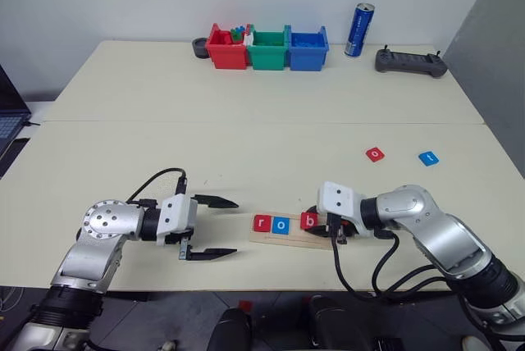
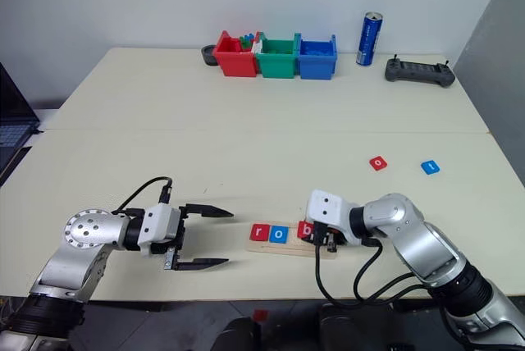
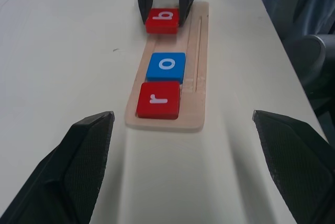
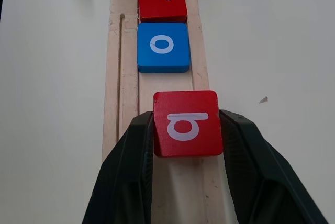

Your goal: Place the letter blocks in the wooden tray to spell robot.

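Note:
The wooden tray (image 1: 289, 239) lies near the table's front edge. A red "r" block (image 1: 262, 222) and a blue "o" block (image 1: 281, 224) sit in it side by side. My right gripper (image 4: 187, 122) is shut on a red "b" block (image 4: 187, 123), holding it over the tray just past the "o", with a small gap between them. My left gripper (image 1: 215, 228) hovers open just left of the tray's "r" end, with nothing between its fingers (image 3: 78, 166). A red "o" block (image 1: 374, 154) and a blue "t" block (image 1: 428, 157) lie loose on the table to the right.
Red (image 1: 225, 49), green (image 1: 269, 50) and blue (image 1: 308, 50) bins stand in a row at the far edge, with a blue can (image 1: 359, 29) and a black controller (image 1: 410, 61) to their right. A laptop corner (image 1: 8, 117) shows at the far left.

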### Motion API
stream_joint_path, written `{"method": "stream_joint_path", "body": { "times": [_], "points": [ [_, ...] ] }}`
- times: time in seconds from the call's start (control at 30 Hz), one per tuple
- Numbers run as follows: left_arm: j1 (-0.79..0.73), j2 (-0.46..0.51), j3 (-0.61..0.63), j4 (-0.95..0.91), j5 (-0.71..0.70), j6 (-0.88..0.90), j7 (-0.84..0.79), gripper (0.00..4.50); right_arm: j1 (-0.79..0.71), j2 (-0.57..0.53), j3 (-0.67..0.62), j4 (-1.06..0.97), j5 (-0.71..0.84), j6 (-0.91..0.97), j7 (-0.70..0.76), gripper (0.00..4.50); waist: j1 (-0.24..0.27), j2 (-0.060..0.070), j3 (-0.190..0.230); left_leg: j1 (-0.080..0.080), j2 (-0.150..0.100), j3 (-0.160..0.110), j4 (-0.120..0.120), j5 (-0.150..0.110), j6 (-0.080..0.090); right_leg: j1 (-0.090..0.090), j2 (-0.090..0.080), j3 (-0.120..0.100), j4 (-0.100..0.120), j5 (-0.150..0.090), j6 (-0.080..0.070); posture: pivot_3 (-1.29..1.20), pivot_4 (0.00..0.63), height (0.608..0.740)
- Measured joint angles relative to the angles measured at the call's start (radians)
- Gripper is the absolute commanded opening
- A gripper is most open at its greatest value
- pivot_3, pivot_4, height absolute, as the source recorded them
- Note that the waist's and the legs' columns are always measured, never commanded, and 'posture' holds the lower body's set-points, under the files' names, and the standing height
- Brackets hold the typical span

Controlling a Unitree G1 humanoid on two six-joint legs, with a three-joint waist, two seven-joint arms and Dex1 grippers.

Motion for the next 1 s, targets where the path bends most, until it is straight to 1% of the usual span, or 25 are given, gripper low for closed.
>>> {"method": "stream_joint_path", "body": {
  "times": [0.33,0.77,0.8,0.83,0.87,0.9,1.0],
  "points": [
    [-0.002,-0.001,0.0,0.006,-0.004,0.014,-0.004,4.5,-0.015,0.038,0.024,0.0,0.001,0.04,-0.004,1.45,-0.001,0.0,0.0,0.0,0.0,0.0,0.0,0.0,0.0,0.0,0.0,0.0,0.0,0.0,0.0,0.0,0.15,0.74],
    [-0.014,-0.014,0.0,0.006,-0.004,0.017,-0.002,4.5,-0.035,0.053,0.044,0.0,0.001,0.066,-0.024,1.45,-0.001,0.0,0.0,0.0,0.0,0.0,0.0,0.0,0.0,0.0,0.0,0.0,0.0,0.0,0.0,0.0,0.15,0.74],
    [-0.014,-0.017,0.0,0.006,-0.004,0.018,-0.002,4.5,-0.037,0.054,0.044,0.0,0.001,0.066,-0.026,2.22,-0.001,0.0,0.0,0.0,0.0,0.0,0.0,0.0,0.0,0.0,0.0,0.0,0.0,0.0,0.0,0.0,0.15,0.74],
    [-0.014,-0.02,0.0,0.006,-0.004,0.019,-0.002,4.5,-0.037,0.054,0.044,0.0,0.001,0.067,-0.028,2.48,-0.001,0.0,0.0,0.0,0.0,0.0,0.0,0.0,0.0,0.0,0.0,0.0,0.0,0.0,0.0,0.0,0.15,0.74],
    [-0.015,-0.021,-0.001,0.006,-0.004,0.019,-0.002,4.5,-0.037,0.055,0.044,0.0,0.001,0.068,-0.028,2.91,-0.001,0.0,0.0,0.0,0.0,0.0,0.0,0.0,0.0,0.0,0.0,0.0,0.0,0.0,0.0,0.0,0.15,0.74],
    [-0.016,-0.022,-0.002,0.006,-0.004,0.019,-0.002,4.5,-0.037,0.056,0.044,0.0,0.001,0.068,-0.029,3.21,-0.001,0.0,0.0,0.0,0.0,0.0,0.0,0.0,0.0,0.0,0.0,0.0,0.0,0.0,0.0,0.0,0.15,0.74],
    [-0.023,-0.025,-0.002,0.006,-0.004,0.019,-0.002,4.5,-0.039,0.067,0.043,0.0,0.007,0.081,-0.037,4.28,-0.001,0.0,0.0,0.0,0.0,0.0,0.0,0.0,0.0,0.0,0.0,0.0,0.0,0.0,0.0,0.0,0.15,0.74]
  ]
}}
